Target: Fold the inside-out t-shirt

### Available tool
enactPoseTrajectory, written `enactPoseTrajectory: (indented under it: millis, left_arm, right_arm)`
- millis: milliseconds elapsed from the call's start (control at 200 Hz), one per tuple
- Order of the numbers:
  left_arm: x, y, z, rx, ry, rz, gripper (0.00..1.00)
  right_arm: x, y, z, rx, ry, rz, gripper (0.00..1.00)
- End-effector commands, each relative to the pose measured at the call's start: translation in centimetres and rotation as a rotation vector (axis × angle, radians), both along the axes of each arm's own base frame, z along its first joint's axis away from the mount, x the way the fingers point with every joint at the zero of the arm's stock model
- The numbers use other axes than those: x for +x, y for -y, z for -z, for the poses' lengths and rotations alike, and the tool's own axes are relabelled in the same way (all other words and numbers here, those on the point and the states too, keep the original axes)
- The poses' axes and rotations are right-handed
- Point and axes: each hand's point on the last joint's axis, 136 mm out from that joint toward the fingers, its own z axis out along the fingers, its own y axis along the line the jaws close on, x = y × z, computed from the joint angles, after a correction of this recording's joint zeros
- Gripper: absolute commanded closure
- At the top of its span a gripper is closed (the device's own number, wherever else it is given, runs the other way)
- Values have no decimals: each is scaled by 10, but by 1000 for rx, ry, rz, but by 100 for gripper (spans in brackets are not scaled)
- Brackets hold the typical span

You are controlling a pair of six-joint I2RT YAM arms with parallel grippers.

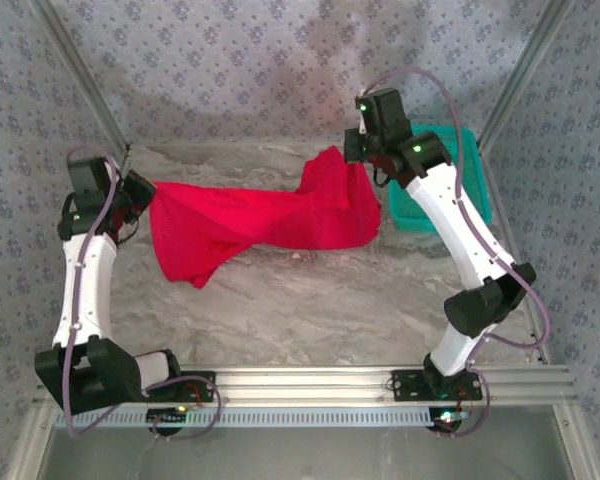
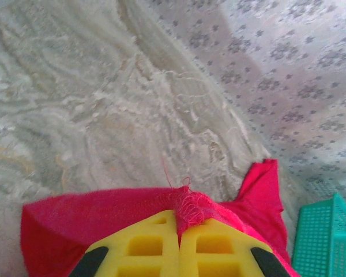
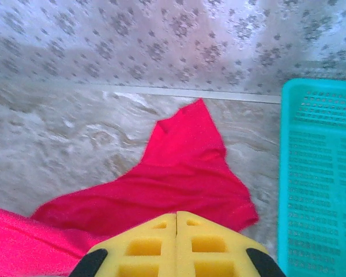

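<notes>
Obs., standing at the near edge of the rig.

T-shirt (image 1: pixel 265 222): red, lifted off the marbled counter (image 1: pixel 310 310) at its left end, a long, twisted band stretched between the two arms. The left end is wider and sags toward the near side. The right end climbs to a peak at the far side, just beside the right claw (image 3: pixel 177 216).

Left claw (image 2: pixel 179 222): yellow fingers pressed together, with a bunched, frayed edge of the red cloth pinched at their tips. It is gripping the t-shirt at the left end. From its wrist camera, red cloth spreads to both sides below the fingers.

Right claw: fingers closed flush, tip against tip. Red cloth lies spread directly ahead of and under them, but none shows in the seam between the fingers. I cannot tell whether any cloth is caught.

Teal mesh basket (image 1: pixel 477 185): far right of the counter, partly behind the right arm. It is near the shirt's right end, and the right wrist camera shows a thin strip of bare counter between them.
</notes>
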Motion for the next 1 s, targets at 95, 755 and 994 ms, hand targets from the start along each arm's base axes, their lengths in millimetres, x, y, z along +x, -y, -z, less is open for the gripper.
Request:
enactPoseTrajectory:
  millis: [95,755,994]
  left_arm:
    - [16,9,-94,-5,155,62,100]
    - [-168,1,-356,329,860,-155,100]
    - [-125,-7,-334,320,778,-123,100]
  right_arm:
    - [6,3,-90,236,151,-41,100]
    - [-209,108,-302,405,786,-35,100]
    - [-150,100,-278,273,712,25,100]
